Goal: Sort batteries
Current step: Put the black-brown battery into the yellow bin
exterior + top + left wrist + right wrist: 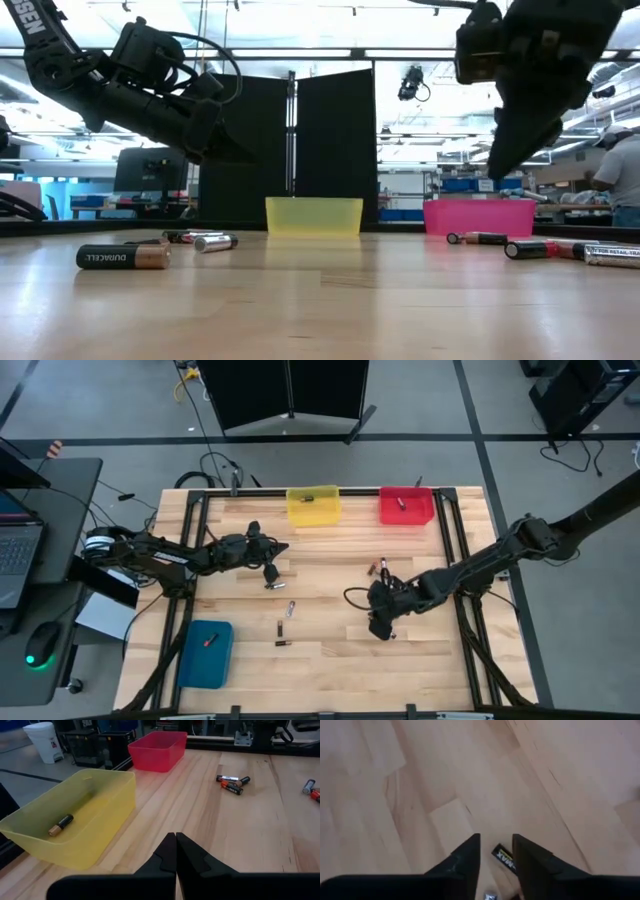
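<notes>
Several batteries lie loose on the wooden table: a group near the middle (pixel 283 627), a pair farther right (pixel 380 567), and in the low view a black-and-copper one (pixel 122 257). My right gripper (pixel 496 842) hangs open above the table, right of centre (pixel 383 625), pointing steeply down. A black battery (pixel 503 858) lies on the wood below the gap between its fingers. My left gripper (pixel 176 845) is shut and holds nothing, left of centre (pixel 280 548), above the table.
A yellow bin (pixel 313 505) and a red bin (pixel 406 506) stand at the far edge, each with one battery inside. A blue bin (pixel 206 653) with one battery sits at the near left. Dark rails frame the table top.
</notes>
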